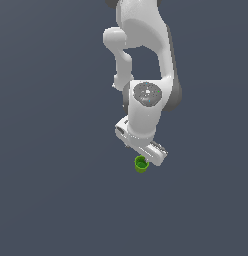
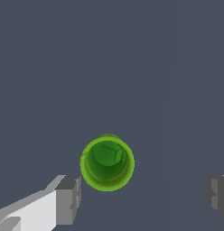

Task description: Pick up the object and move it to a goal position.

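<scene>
cup [image 2: 107,163]: bright green, darker green hollow inside | arm [image 1: 146,60]: plain white, grey joint cap | end effector [image 2: 142,198]: white body, grey finger pads | background: uniform dark slate blue, unpatterned

Both pictures are flat, evenly lit simulator renders with a dim slate-grey background and no cast shadows. In the exterior view, soft light brightens the white arm [image 1: 146,60] on its upper surfaces, leaving its right edge shaded grey. Edges look slightly soft and jagged. In the wrist view, the green cup [image 2: 107,162] shows a blurred, glowing rim and darker interior.
</scene>
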